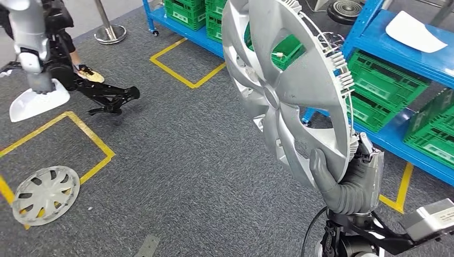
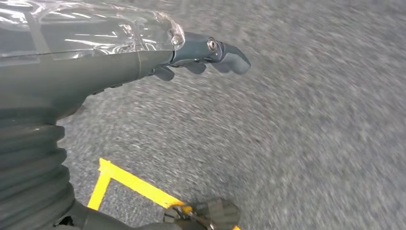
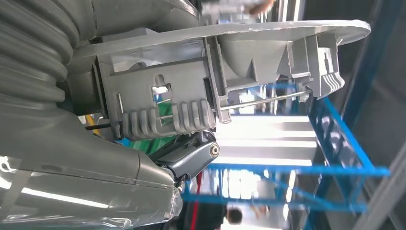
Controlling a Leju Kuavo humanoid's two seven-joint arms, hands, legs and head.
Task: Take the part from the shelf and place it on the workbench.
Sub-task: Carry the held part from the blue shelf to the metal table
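Shelf (image 1: 396, 40) stage done: part off it | hubcap (image 1: 284, 85) upright in air, near blue shelf, rim gripped by right hand (image 1: 342, 182) | left hand (image 2: 191, 55) empty, fingers extended over carpet | bench placement left, none seen

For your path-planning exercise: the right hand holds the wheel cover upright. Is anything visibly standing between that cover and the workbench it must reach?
That cannot be judged: no workbench shows. The right hand grips the wheel cover by its lower rim, beside the blue shelf. On the grey floor lie a second wheel cover and a black folded stand, both well to the left.
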